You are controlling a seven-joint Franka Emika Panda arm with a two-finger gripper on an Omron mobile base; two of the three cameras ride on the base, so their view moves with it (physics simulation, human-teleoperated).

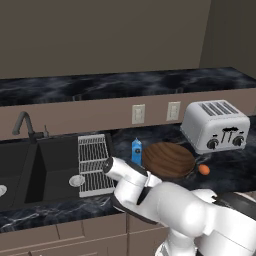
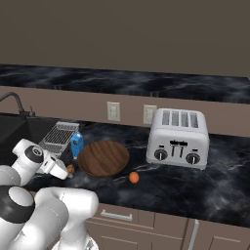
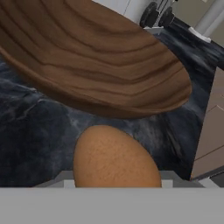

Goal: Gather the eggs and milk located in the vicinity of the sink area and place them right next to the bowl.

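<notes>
Clamping an egg between its jaws, the pincer hangs beside the bowl.

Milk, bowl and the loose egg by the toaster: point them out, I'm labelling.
milk (image 1: 136, 151): left base view, blue side.
bowl (image 2: 103, 158): right base view, inner floor.
egg (image 2: 134, 177): right base view, its middle.
</notes>
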